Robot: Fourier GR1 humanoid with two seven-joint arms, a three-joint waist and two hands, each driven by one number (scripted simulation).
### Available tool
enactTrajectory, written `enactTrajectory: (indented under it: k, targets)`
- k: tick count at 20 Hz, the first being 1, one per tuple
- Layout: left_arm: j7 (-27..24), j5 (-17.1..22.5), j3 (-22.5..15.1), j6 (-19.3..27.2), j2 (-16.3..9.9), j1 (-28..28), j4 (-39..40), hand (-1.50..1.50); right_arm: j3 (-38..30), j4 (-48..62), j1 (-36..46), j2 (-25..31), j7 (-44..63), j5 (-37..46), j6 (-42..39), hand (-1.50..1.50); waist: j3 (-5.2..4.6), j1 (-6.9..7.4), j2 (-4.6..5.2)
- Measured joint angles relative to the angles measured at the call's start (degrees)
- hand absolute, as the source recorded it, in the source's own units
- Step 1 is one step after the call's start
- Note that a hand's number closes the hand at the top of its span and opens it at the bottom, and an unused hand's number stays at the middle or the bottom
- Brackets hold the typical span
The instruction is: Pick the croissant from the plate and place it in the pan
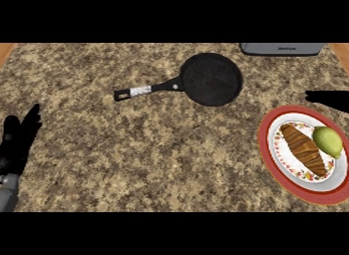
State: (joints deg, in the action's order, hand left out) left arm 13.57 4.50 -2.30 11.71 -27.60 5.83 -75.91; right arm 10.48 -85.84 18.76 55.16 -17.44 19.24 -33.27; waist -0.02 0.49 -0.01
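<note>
Counter (133, 149): speckled granite top, wood edging at both upper corners.

A black pan (211, 78) lies directly on it, handle pointing toward the left hand (15, 144), well apart from that hand. A red-rimmed plate (269, 149) sits just below the right hand (338, 101), near the right edge. A grey appliance (282, 48) stands at the far edge, beyond the right hand.

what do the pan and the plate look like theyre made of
Pan: probably dark metal with a matte black finish, with a black handle banded in silver. Plate: likely glazed ceramic, smooth, with a red rim and a white centre with a patterned border.
</note>
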Motion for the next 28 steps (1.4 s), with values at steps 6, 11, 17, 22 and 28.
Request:
enactTrajectory:
  k: [6, 11, 17, 22, 28]
  targets:
    - [-1.68, -1.65, 1.6, -0.94, 1.57, 1.46, 3.13, 0.0, 1.5, 1.42, -1.53, -4.23, -0.49, 8.49, 1.66, -1.5, 0.02, -0.29, 0.05]
    - [-1.42, -1.96, 3.46, -2.79, 1.11, 0.18, 1.88, 0.0, 1.32, 3.04, -2.89, -6.68, -1.51, 14.78, 3.99, -1.5, 0.03, -0.27, 0.03]
    - [-2.36, -3.41, 5.06, -3.8, 2.43, 0.27, 2.8, 0.0, 1.07, 5.92, -3.66, -9.41, -3.93, 21.81, 5.61, -1.5, 0.04, -0.32, 0.03]
    - [-1.53, -4.7, 6.24, -4.76, 3.21, 0.83, 2.27, 0.0, -0.31, 3.97, -5.58, -11.38, -4.31, 24.81, 3.94, -1.5, 0.03, -0.46, -0.01]
    - [-0.87, -6.19, 7.34, -5.42, 4.35, 0.27, 0.99, 0.0, -0.71, 7.37, -3.44, -16.47, -4.96, 29.22, 4.88, -1.5, 0.02, -0.3, 0.01]
